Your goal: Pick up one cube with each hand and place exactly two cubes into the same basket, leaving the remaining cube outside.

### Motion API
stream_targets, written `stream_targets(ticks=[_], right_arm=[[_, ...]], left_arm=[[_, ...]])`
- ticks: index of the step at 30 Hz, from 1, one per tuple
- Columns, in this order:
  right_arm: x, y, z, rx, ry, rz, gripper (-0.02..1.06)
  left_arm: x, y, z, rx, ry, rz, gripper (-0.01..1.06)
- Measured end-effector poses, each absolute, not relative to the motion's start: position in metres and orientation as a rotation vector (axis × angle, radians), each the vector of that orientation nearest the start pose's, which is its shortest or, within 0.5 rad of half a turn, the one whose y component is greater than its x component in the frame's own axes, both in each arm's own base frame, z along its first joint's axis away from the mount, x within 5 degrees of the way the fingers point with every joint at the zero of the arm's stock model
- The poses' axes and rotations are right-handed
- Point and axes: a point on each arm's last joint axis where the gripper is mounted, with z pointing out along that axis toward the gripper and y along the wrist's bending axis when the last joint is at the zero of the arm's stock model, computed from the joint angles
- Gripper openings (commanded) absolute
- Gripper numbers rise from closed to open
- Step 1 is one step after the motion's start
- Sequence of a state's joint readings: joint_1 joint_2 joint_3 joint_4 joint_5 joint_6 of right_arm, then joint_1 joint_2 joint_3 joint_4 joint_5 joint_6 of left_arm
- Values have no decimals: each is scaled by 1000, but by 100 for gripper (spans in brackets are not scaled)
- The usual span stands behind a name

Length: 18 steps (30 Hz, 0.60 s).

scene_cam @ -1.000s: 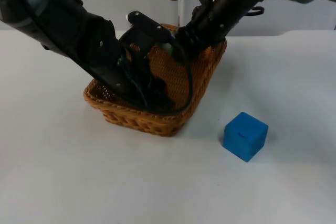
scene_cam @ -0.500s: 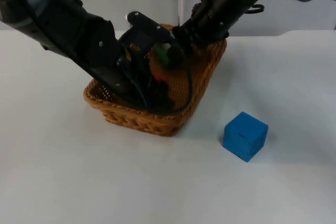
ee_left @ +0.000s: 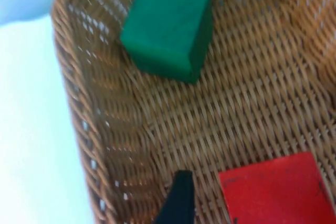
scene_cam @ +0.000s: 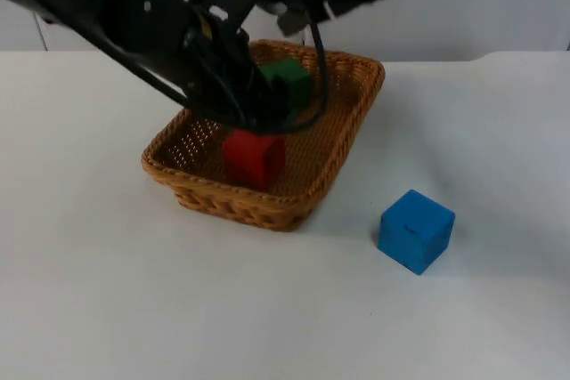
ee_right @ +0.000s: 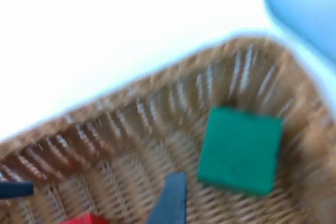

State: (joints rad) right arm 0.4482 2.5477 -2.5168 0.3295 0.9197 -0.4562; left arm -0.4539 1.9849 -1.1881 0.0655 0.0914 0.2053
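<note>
A woven basket (scene_cam: 239,205) stands mid-table with two cubes lying free on its floor. The red cube (scene_cam: 254,156) rests near the front wall and the green cube (scene_cam: 287,83) near the back wall. My left gripper (scene_cam: 265,113) hangs open just above the red cube and holds nothing. In the left wrist view one fingertip (ee_left: 178,203) sits beside the red cube (ee_left: 275,190), with the green cube (ee_left: 168,27) further off. My right gripper (scene_cam: 307,4) is open, raised above the basket's back rim, and looks down on the green cube (ee_right: 240,149). A blue cube (scene_cam: 415,230) sits on the table right of the basket.
The white table (scene_cam: 107,291) stretches wide in front of and to both sides of the basket. The two arms cross close together over the basket's back half. A grey partition wall (scene_cam: 499,6) closes off the far edge.
Both grippers have risen out of the basket. The red and green cubes, covered or held before, now lie uncovered on its floor. The blue cube has not moved.
</note>
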Motion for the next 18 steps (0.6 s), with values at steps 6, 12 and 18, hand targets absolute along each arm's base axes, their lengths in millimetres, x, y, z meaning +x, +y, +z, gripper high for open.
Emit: stream_targets(ticks=[6, 12, 18], right_arm=[[485, 257, 280, -944, 2130, 357, 76], [468, 250, 311, -980, 2136, 355, 76], [452, 242, 333, -1028, 2178, 345, 76]], left_arm=[[367, -178, 190, 825, 2193, -79, 77], [354, -171, 233, 799, 2140, -81, 77], [343, -166, 258, 784, 2133, -86, 77]])
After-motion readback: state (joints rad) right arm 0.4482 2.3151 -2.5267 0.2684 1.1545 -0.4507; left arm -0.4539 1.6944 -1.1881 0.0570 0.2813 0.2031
